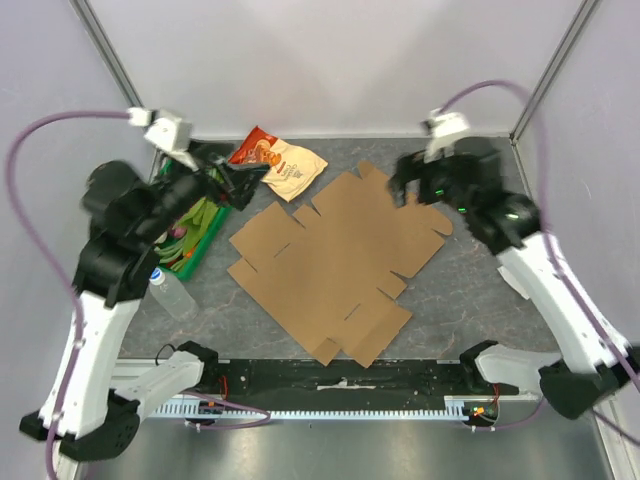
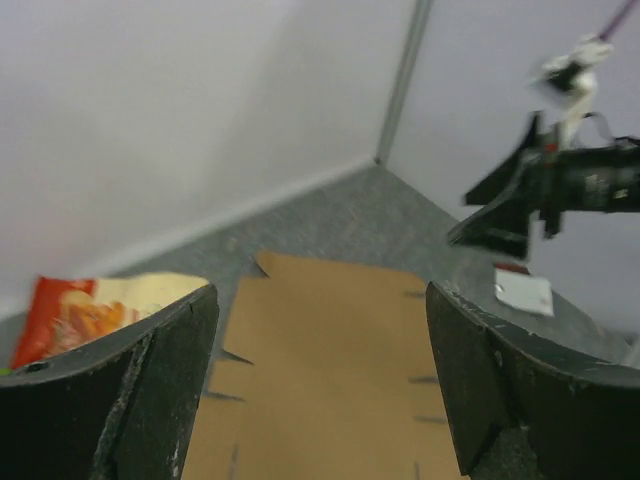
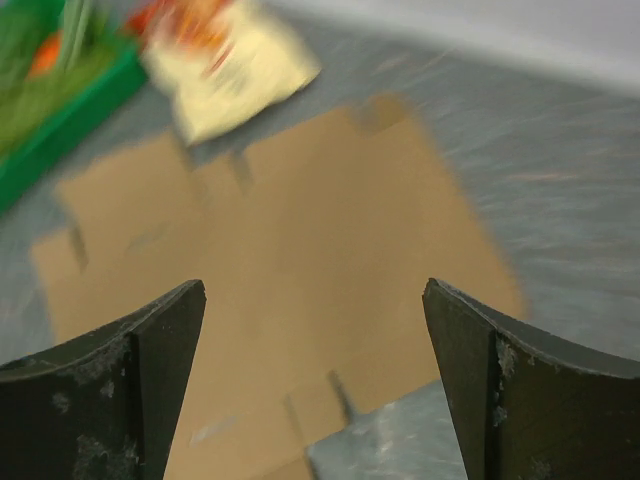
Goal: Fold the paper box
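Left fingers (image 2: 150, 390) are filling the foreground of the left wrist view, standing spread wide and gripping nothing. The paper box (image 2: 330, 370) is showing through the gap between them, lying farther off on the tabletop (image 1: 470, 290) and touching neither finger. Right fingers (image 3: 520, 390) are likewise standing released and empty in the right wrist view, with the flat brown sheet showing between and beyond them, clear of contact. Seen from the top external view, the paper box (image 1: 335, 255) is lying unfolded and flat near the middle of the grey tabletop, a large cutout with flaps and tabs around its outline, turned at an angle to the tabletop's edges. The left fingers are hovering over the far left of the tabletop, between a green tray (image 1: 195, 235) and a snack bag (image 1: 280, 165), near the box's left corner but apart from it. The right fingers are hanging raised above the box's far right edge. The snack bag is lying just beside the box's far edge; whether the two are touching cannot be told. A clear bottle (image 1: 172, 292) is standing beside the tray, apart from the box.
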`<state>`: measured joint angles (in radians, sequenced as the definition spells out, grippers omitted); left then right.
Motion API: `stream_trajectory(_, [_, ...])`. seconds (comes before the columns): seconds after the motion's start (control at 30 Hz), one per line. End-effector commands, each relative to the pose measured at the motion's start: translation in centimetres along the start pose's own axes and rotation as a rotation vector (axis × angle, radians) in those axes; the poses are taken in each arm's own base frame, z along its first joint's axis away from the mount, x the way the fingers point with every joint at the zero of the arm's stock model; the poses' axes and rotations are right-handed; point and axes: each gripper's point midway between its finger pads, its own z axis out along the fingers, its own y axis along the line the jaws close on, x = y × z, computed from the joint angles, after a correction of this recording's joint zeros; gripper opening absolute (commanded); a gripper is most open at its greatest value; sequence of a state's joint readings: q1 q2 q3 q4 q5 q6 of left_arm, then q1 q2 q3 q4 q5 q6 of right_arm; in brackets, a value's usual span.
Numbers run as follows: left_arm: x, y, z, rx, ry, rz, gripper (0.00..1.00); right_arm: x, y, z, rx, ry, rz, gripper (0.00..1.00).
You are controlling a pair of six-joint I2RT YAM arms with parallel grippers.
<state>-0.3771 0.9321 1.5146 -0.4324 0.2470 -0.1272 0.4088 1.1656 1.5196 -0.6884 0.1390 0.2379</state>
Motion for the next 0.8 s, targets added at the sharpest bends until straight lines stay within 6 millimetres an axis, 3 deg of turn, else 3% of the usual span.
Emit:
stream_trajectory(0.0, [10.0,-3.4,1.8,0.228,0.343,-0.231,0.84,11.1,13.8,2.7,-0.575,0.240,-0.114,0.98])
stream_trajectory(0.03, [12.6,-3.3,1.7,0.224,0.398,-0.267,0.82,14.2,15.2,2.9,-0.613,0.304,-0.129,0.98])
stream_trajectory(0.07, [13.2,-3.5,1.1,0.226,0.403,-0.278,0.82,16.0,17.7,1.9,-0.679,0.334,-0.149,0.98])
stream_trajectory(0.1, [13.6,-3.4,0.9,0.215,0.393,-0.288,0.81,16.6,19.0,2.0,-0.701,0.326,-0.129,0.98])
stream_trajectory(0.13, [16.1,-3.1,0.4,0.193,0.431,-0.312,0.81,19.9,19.7,2.1,-0.694,0.414,-0.056,0.98])
stream_trajectory(0.2, [16.4,-3.2,-0.7,0.178,0.399,-0.339,0.81,21.9,22.8,0.8,-0.818,0.442,-0.001,0.98])
stream_trajectory(0.23, [18.5,-3.2,-1.2,0.173,0.433,-0.367,0.81,23.3,23.4,0.7,-0.831,0.464,0.004,0.98])
stream_trajectory(0.27, [19.2,-3.6,-1.7,0.184,0.440,-0.384,0.81,25.9,24.0,-0.4,-0.859,0.500,-0.028,0.98])
stream_trajectory(0.3, [19.5,-3.9,-2.3,0.190,0.438,-0.407,0.81,26.4,24.9,-0.7,-0.894,0.459,-0.063,0.98])
stream_trajectory(0.33, [21.4,-3.9,-2.7,0.185,0.470,-0.428,0.81,28.5,24.1,-0.4,-0.836,0.446,-0.132,0.98])
stream_trajectory(0.37, [22.2,-3.8,-3.0,0.178,0.482,-0.436,0.81,30.2,25.4,-2.2,-0.882,0.414,-0.280,0.98])
stream_trajectory(0.43, [23.9,-3.6,-3.7,0.151,0.509,-0.451,0.80,30.7,25.1,-1.8,-0.755,0.265,-0.442,0.98])
stream_trajectory(0.47, [24.4,-3.5,-3.9,0.145,0.515,-0.453,0.80,32.4,25.8,-3.7,-0.762,0.230,-0.529,0.98])
stream_trajectory(0.57, [25.2,-3.3,-4.6,0.119,0.526,-0.456,0.79,32.8,26.4,-4.7,-0.726,0.094,-0.640,0.97])
stream_trajectory(0.67, [25.5,-3.3,-5.3,0.109,0.525,-0.464,0.79,32.8,25.6,-5.5,-0.640,0.038,-0.736,0.94])
stream_trajectory(0.77, [26.2,-3.2,-5.7,0.087,0.531,-0.487,0.79,33.7,25.2,-6.5,-0.681,0.080,-0.770,0.92])
